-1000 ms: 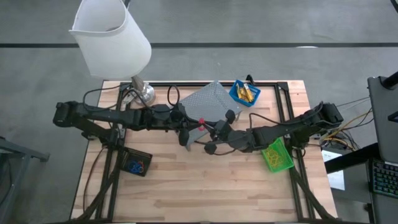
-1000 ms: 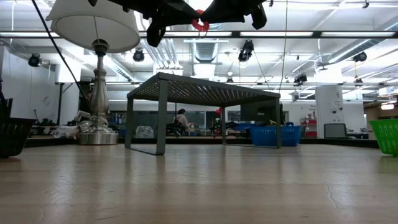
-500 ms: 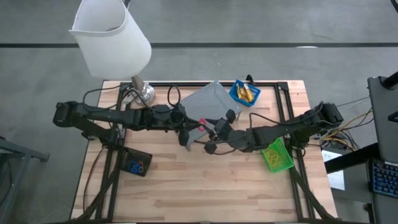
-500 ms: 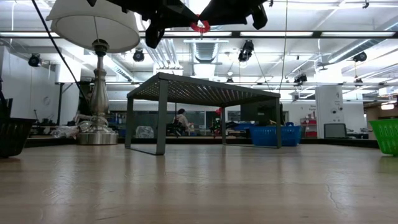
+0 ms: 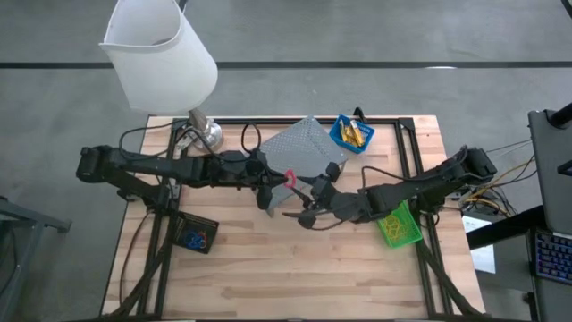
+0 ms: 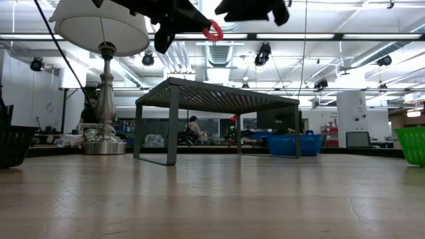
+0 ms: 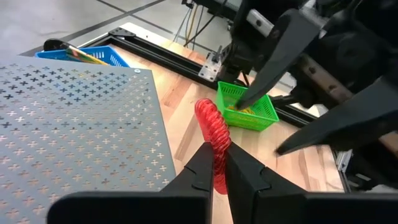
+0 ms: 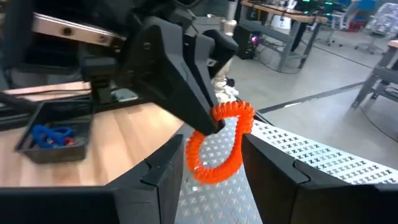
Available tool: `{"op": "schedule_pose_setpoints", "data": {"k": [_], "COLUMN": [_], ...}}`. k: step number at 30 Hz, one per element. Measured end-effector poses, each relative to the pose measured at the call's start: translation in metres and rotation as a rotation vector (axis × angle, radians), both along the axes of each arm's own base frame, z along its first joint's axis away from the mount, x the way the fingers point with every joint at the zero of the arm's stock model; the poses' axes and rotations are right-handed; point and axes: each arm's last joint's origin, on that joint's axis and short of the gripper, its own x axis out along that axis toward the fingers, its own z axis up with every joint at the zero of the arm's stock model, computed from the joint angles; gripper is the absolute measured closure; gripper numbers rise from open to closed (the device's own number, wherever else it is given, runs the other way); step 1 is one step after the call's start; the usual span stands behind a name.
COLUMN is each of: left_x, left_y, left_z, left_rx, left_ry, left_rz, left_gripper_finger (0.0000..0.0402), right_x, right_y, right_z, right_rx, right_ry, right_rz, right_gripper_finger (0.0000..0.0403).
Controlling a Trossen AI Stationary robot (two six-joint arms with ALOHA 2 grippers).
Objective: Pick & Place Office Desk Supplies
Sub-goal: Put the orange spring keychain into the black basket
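Note:
A red coil loop (image 7: 210, 127) hangs in the air in front of a grey perforated shelf (image 5: 299, 148), over the table's middle. My left gripper (image 7: 218, 163) reaches in from the table's left and is shut on it. My right gripper (image 5: 306, 204) faces it from the right, open, with its fingers apart from the loop in the low view. A black bin (image 5: 195, 234) with blue and red loops stands on the table near left. A blue bin (image 5: 351, 134) with yellow pieces stands far right, and a green bin (image 5: 396, 224) is at the right. My left gripper pinches one end of the red loop's coil (image 7: 219, 180) between its two fingertips. The fingers come nearly level from the table's left. The loop sticks out beyond the fingertips toward the right arm, lifted clear of the table and the shelf.
A lamp with a white shade (image 5: 161, 54) and a metal base (image 5: 207, 134) stands at the far left corner, cables beside it. The perforated shelf stands on legs (image 6: 172, 123) at the far middle. Bare wood lies along the table's near side (image 5: 295, 277).
My right gripper has opened and let go of the red loop, which both grippers held a second ago. The loop stays in my left gripper and now tilts in the low view, with a gap between it and the right gripper.

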Motion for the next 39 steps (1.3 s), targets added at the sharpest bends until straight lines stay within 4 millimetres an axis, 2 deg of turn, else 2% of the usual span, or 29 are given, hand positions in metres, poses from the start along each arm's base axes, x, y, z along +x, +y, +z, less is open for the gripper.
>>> {"op": "schedule_pose_setpoints", "data": {"k": [8, 16, 21, 26, 30, 34, 39], "left_x": [-0.006, -0.036, -0.062, -0.085, -0.107, -0.128, -0.141], "left_y": [0.0, 0.0, -0.002, -0.006, -0.012, -0.019, -0.032], "left_z": [0.003, 0.015, 0.02, 0.019, 0.012, 0.004, -0.005], "left_rx": [0.0, -0.107, -0.128, -0.248, -0.417, -0.512, -0.592], "left_ry": [0.02, 0.091, 0.183, 0.286, 0.432, 0.6, 0.763], "left_rz": [-0.001, 0.043, 0.053, 0.116, 0.212, 0.317, 0.409], "left_gripper_finger": [0.0378, 0.0378, 0.0378, 0.0378, 0.0378, 0.0378, 0.0378], "right_x": [-0.036, -0.069, -0.074, -0.074, -0.074, -0.074, -0.073], "right_y": [0.021, 0.019, 0.016, 0.016, 0.016, 0.016, 0.013], "right_z": [0.015, 0.014, 0.008, 0.007, 0.007, 0.007, 0.007], "right_rx": [0.077, 0.228, 0.22, 0.193, 0.151, 0.124, 0.12], "right_ry": [0.051, 0.131, 0.191, 0.213, 0.237, 0.253, 0.252], "right_rz": [0.056, -0.025, -0.052, -0.052, -0.034, -0.023, -0.034], "right_gripper_finger": [0.0259, 0.0273, 0.0279, 0.0282, 0.028, 0.0282, 0.0286]}}
